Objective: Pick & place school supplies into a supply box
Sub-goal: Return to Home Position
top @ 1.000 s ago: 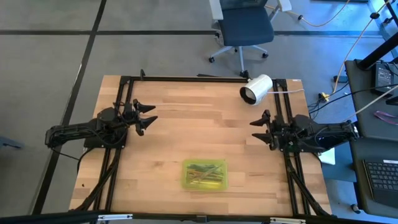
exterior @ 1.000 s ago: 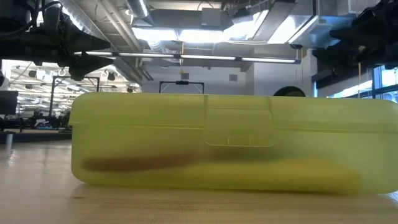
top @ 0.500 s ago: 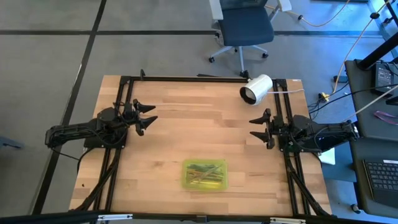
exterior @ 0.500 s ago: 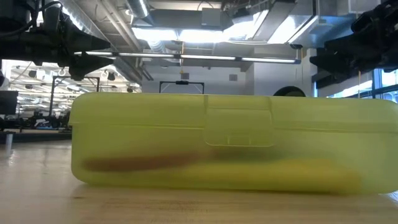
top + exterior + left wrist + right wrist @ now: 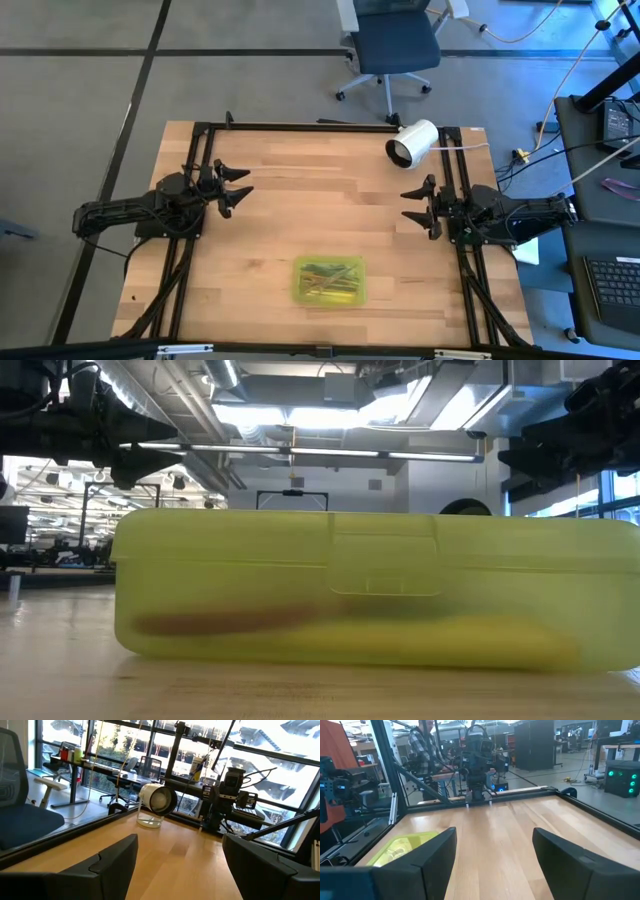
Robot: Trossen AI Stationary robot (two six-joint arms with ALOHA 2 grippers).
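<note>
The yellow-green supply box (image 5: 329, 281) lies closed near the front edge of the wooden table (image 5: 300, 225), with pens and pencils (image 5: 322, 271) showing dimly through its lid. Farther back, left of the box, the left gripper (image 5: 243, 183) hovers released and empty. Right of the box, the right gripper (image 5: 406, 206) is likewise spread. Farthest from the box is a white cylinder (image 5: 412, 143).

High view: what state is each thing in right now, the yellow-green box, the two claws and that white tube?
supply box: lid shut, lying flat.
school supplies: inside the box, showing through its lid.
left gripper: open, holding nothing.
right gripper: open, holding nothing.
white cylinder: tilted, held up on a clear base.
</note>
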